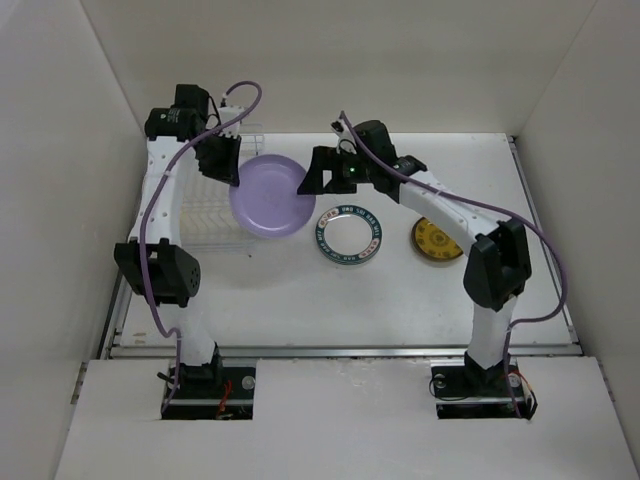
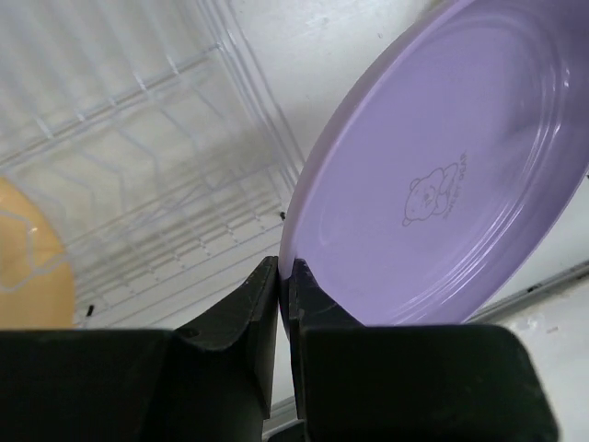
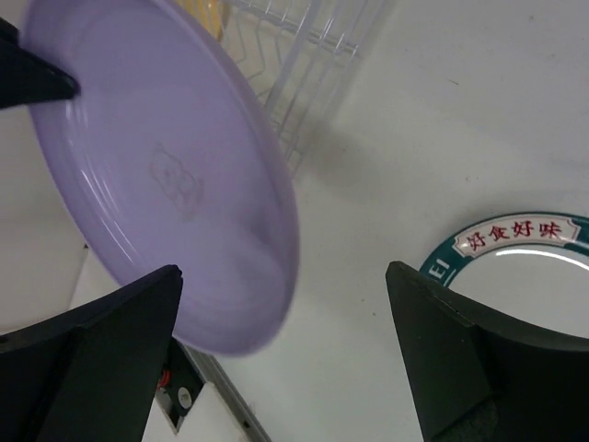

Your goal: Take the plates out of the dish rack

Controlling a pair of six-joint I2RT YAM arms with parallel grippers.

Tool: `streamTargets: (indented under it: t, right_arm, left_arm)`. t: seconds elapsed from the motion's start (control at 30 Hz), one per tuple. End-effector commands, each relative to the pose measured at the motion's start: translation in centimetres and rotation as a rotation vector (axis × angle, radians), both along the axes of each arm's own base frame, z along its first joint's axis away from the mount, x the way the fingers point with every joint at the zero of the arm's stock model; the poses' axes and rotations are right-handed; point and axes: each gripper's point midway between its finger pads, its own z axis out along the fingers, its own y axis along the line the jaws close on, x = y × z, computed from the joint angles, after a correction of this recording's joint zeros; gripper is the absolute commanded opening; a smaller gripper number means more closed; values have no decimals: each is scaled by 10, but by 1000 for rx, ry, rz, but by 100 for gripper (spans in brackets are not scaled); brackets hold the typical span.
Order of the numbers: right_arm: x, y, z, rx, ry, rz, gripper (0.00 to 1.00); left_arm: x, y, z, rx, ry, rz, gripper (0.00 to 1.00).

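Note:
My left gripper (image 1: 232, 178) is shut on the rim of a large plate (image 1: 268, 195) and holds it tilted in the air just right of the dish rack (image 1: 205, 215), purple upper face showing. In the left wrist view the fingers (image 2: 285, 272) pinch the plate's edge (image 2: 442, 184). My right gripper (image 1: 312, 180) is open at the plate's right rim. In the right wrist view the plate (image 3: 166, 175) reaches between its spread fingers (image 3: 283, 272), which do not grip it. A tan plate (image 2: 28, 258) stands in the rack (image 2: 166, 184).
A white plate with a teal patterned rim (image 1: 351, 233) lies flat on the table right of the held plate, also in the right wrist view (image 3: 515, 239). A small mustard-yellow plate (image 1: 437, 240) lies further right. White walls enclose the table.

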Motion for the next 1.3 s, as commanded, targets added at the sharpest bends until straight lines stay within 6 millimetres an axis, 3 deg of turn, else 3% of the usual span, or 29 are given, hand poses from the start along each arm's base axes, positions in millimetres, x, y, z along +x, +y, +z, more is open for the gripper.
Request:
streamTargets:
  t: [0.0,0.03,0.1,0.13,0.17,0.23,0.3,0.37,0.4,0.43,0.5,0.53,0.63,0.67,0.73,0.77,0.87,0.9,0.97,1.03,1.17,1.27]
  right_arm:
    - [15,22,27,116,-55,63,97]
    - [19,27,10,114,-23,70,92]
    - [20,34,5,133,18,80,72]
    - [23,37,-9,132,46,82,48]
    - [23,38,-14,128,54,81,34]
    - [29,34,-11,138,52,67,13]
    - [35,30,-8,155,61,45,0]
    - [43,21,-10,164,68,25,0]
    - [43,21,-9,169,79,19,0]
    - [53,9,-9,177,90,-17,0]
    - [64,-3,-9,184,103,-64,0]
    - [70,-11,-10,186,124,-103,0]
    - [92,-43,-18,165,144,-203,0]
    - [101,-58,-21,154,151,-247,0]
    - [111,-79,-30,121,167,-320,0]
    - [116,-89,-32,114,171,-347,0]
    - [135,-132,-47,86,213,-485,0]
    - [146,-157,-59,69,236,-558,0]
    - [154,-180,-80,50,298,-634,0]
    - [162,-208,-96,35,328,-706,0]
    - [168,-236,-122,18,381,-771,0]
    - [170,-254,-132,1,399,-815,10]
  left_arm:
    - [-9,-19,5,-54,26,-36,0]
    - [-5,-20,3,-54,25,-36,0]
    - [-4,-24,3,-59,27,-38,0]
    - [0,-25,7,-64,10,-31,0]
    - [1,-25,9,-65,0,-31,0]
    - [3,-26,10,-70,-5,-24,0]
    - [4,-27,7,-77,4,-28,0]
    - [4,-27,7,-77,4,-28,0]
    - [6,-26,2,-67,16,-22,24]
    - [8,-19,0,-34,13,-4,47]
    - [14,-12,6,-6,-7,49,76]
    - [20,0,7,52,-30,100,97]
    - [35,26,17,131,-104,230,100]
    - [37,49,25,215,-144,302,100]
    - [37,71,32,286,-181,383,100]
    - [40,92,34,347,-201,449,100]
    - [39,130,30,440,-189,538,100]
    - [37,143,27,498,-169,561,100]
    - [36,162,14,551,-121,591,100]
    - [34,173,8,576,-97,615,100]
    - [29,189,-14,623,-31,628,100]
    - [32,190,-23,637,-10,605,100]
